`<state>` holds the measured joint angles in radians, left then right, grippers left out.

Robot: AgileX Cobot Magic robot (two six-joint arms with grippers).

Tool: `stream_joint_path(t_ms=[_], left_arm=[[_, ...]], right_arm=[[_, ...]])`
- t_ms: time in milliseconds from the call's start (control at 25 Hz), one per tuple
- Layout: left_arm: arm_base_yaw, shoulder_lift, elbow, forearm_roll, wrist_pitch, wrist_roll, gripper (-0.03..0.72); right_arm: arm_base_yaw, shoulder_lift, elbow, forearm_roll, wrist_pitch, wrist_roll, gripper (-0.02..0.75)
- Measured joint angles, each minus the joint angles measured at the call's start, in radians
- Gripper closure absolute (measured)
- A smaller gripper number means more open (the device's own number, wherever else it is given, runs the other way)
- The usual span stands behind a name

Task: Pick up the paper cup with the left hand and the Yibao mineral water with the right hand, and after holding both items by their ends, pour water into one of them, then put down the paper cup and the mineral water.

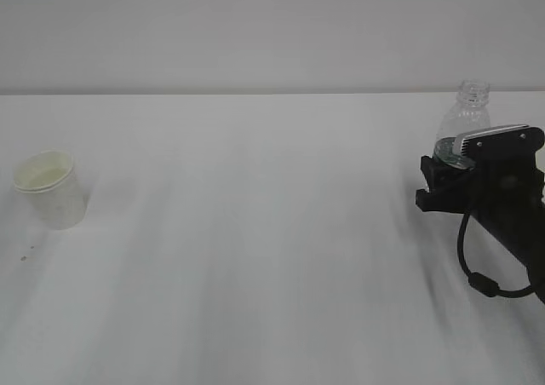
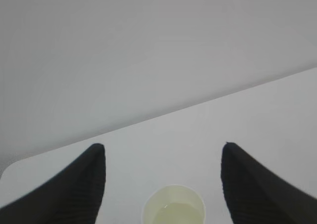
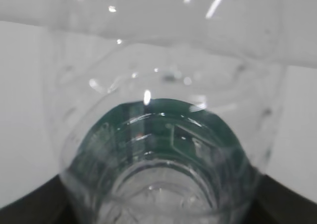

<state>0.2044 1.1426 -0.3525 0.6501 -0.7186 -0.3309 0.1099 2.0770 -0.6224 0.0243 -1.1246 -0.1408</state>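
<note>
The paper cup (image 1: pixel 51 187) stands alone at the table's (image 1: pixel 255 249) left edge in the exterior view, while the right gripper (image 1: pixel 451 176) clasps the Yibao mineral water (image 1: pixel 464 117) upright at the far right. From the left wrist, the left gripper (image 2: pixel 163 184) hovers wide open, its fingers (image 2: pixel 74 184) still well short of the cup (image 2: pixel 173 206). From the right wrist, the bottle (image 3: pixel 158 149) fills the frame between the dark jaws.

Black right arm (image 1: pixel 498 185) with silver strip, looped black cable (image 1: pixel 477 270).
</note>
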Motion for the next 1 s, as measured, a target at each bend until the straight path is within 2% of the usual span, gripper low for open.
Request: stream_joint_path(t_ms=[1000], left_arm=[[0.000,0.000,0.000,0.029,0.002,0.000,0.169]], right_arm=[[0.000,0.034,-0.042,-0.002,0.000,0.012,0.267]])
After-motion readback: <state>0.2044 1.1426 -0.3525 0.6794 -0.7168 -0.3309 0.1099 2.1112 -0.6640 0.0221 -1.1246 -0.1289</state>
